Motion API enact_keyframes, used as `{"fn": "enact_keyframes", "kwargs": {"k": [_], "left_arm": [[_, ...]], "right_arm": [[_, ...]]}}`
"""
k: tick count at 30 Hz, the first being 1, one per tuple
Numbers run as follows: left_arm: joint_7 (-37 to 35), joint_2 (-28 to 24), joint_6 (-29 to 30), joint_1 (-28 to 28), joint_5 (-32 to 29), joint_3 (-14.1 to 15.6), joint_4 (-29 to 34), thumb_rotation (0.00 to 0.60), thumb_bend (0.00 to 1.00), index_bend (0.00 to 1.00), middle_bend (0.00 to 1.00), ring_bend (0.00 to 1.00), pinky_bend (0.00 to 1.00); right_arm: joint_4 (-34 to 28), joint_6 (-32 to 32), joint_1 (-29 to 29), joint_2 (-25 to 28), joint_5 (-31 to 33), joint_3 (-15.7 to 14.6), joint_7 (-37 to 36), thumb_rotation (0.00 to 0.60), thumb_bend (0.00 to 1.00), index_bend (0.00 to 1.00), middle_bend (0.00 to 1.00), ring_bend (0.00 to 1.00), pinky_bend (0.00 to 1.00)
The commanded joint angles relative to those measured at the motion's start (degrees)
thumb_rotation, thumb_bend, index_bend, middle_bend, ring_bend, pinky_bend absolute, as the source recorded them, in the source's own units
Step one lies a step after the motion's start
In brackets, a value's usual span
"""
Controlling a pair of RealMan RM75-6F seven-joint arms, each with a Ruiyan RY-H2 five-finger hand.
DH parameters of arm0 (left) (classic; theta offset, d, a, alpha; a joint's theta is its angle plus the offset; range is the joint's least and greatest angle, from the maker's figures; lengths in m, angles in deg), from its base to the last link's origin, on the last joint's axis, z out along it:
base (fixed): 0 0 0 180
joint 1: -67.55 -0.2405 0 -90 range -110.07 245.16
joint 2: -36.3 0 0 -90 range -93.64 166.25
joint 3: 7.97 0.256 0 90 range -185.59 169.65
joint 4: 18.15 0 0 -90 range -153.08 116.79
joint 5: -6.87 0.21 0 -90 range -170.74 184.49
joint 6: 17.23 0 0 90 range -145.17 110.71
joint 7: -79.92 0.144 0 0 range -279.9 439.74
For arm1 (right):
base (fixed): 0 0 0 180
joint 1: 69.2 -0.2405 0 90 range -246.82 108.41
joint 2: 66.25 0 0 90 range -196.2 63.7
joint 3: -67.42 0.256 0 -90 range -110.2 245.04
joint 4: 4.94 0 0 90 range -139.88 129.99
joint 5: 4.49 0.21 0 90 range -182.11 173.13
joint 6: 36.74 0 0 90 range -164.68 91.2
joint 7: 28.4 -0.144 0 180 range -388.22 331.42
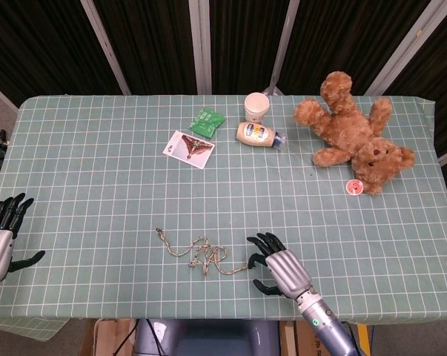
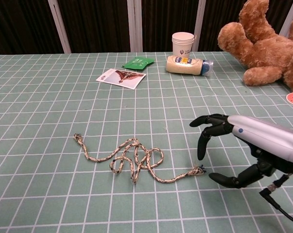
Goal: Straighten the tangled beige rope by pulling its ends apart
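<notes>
A tangled beige rope (image 2: 131,159) is lying in loose loops near the front edge of a bench (image 1: 97,185) covered in green checked cloth, one frayed end pointing toward 9 o'clock and the other toward 3 o'clock. The right hand (image 2: 224,148) is hovering just beside the rope's 3 o'clock end, fingers (image 2: 202,143) spread and grasping nothing, while the left hand (image 1: 2,230) is waiting released at the bench's far 9 o'clock edge, well apart from the rope. Toward 12 and 1 o'clock, a teddy bear (image 1: 353,133), a paper cup (image 1: 256,107), a bottle lying on its side (image 1: 256,135), a green packet (image 1: 206,121) and a card (image 1: 189,148) are resting.
</notes>
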Motion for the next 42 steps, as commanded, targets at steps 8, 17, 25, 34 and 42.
{"fn": "enact_keyframes", "kwargs": {"k": [8,17,25,34,42], "left_arm": [[0.02,0.08,-0.22,0.11,-0.07,0.09,0.06,0.600,0.01,0.00,0.00,0.00,0.00],[0.18,0.26,-0.48,0.28,-0.13,0.13,-0.03,0.600,0.01,0.00,0.00,0.00,0.00],[-0.07,0.34,-0.87,0.52,-0.37,0.05,-0.16,0.600,0.01,0.00,0.00,0.00,0.00],[-0.06,0.44,-1.02,0.64,-0.44,0.09,-0.17,0.600,0.01,0.00,0.00,0.00,0.00],[0.12,0.53,-1.26,0.74,-0.58,0.16,-0.12,0.600,0.01,0.00,0.00,0.00,0.00]], "right_arm": [[1.32,0.51,-1.46,-3.46,4.87,1.39,3.00,0.600,0.35,0.48,0.14,0.00,0.00],[2.57,0.22,-2.25,-6.76,6.73,1.33,4.63,0.600,0.35,0.48,0.14,0.00,0.00],[4.99,-0.27,-2.74,-9.66,8.55,1.31,5.79,0.600,0.35,0.48,0.14,0.00,0.00],[6.78,-1.12,-2.73,-11.72,9.72,1.07,5.56,0.600,0.35,0.49,0.14,0.00,0.00],[7.63,-2.00,-2.66,-13.05,9.97,0.82,5.36,0.600,0.35,0.53,0.15,0.00,0.00]]}}
